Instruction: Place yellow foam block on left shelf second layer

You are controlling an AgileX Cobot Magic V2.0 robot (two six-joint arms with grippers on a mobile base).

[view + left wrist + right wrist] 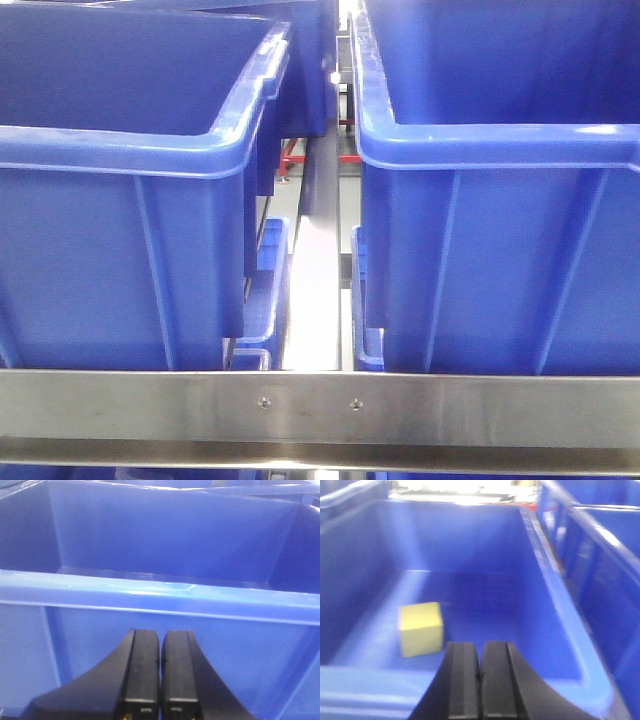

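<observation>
Block: yellow foam block lies in blue bin; right tool closed, empty; left tool likewise.

- Two bins sit side by side behind a metal rail: left bin, right bin, a narrow gap between.
- The foam block lies on a bin floor, left of the right gripper, seemingly apart from the walls.
- Another bin stands just right.

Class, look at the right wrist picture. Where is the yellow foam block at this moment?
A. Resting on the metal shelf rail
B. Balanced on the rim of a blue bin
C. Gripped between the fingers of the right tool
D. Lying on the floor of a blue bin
D: the yellow foam block lies on the blue bin floor, apart from the shut right tool.
</observation>
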